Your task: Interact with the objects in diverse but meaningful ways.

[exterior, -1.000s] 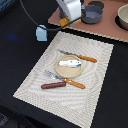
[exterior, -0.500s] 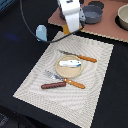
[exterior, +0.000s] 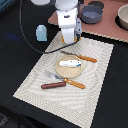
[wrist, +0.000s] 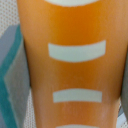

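My gripper (exterior: 68, 35) is shut on the ridged yellow-orange bread loaf (exterior: 69, 37) and holds it upright at the far edge of the striped placemat (exterior: 95, 80). In the wrist view the loaf (wrist: 75, 70) fills the picture between the grey fingers (wrist: 9, 75). The silver fish (exterior: 70, 63) lies on the round tan plate (exterior: 61, 71). The red-brown sausage (exterior: 53, 85) lies on the mat in front of the plate. The pale blue carton (exterior: 41, 33) stands on the exterior view's left of the gripper. The grey pan (exterior: 91, 13) sits at the back.
An orange-handled knife (exterior: 82, 57) lies behind the plate and an orange-handled fork (exterior: 70, 82) in front of it. A tan bowl (exterior: 123, 17) stands at the back right on a brown board (exterior: 107, 30). The arm's cable (exterior: 22, 30) hangs on the left.
The gripper has come lower toward the far edge of the mat with the loaf in it. The other things have not moved.
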You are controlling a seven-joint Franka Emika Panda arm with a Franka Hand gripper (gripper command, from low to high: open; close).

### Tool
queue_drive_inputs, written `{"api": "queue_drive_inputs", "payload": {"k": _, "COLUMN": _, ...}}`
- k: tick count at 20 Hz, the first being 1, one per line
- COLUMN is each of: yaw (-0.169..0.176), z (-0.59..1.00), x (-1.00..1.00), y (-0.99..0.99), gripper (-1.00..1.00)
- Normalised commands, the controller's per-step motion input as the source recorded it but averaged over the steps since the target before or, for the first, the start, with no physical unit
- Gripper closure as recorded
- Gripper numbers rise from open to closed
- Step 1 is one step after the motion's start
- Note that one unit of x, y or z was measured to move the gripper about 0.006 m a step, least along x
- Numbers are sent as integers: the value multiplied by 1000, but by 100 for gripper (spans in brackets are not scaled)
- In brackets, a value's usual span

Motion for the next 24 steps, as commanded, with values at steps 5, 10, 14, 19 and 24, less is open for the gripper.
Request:
{"api": "queue_drive_inputs", "payload": {"k": 5, "yaw": -19, "z": 172, "x": 350, "y": 292, "gripper": -100}}
{"api": "queue_drive_inputs", "payload": {"k": 10, "yaw": -38, "z": 1000, "x": 176, "y": 426, "gripper": -100}}
{"api": "queue_drive_inputs", "payload": {"k": 14, "yaw": -12, "z": 1000, "x": 50, "y": 320, "gripper": -100}}
{"api": "queue_drive_inputs", "payload": {"k": 19, "yaw": -1, "z": 773, "x": -74, "y": 30, "gripper": -100}}
{"api": "queue_drive_inputs", "payload": {"k": 24, "yaw": 0, "z": 447, "x": -263, "y": -91, "gripper": -100}}
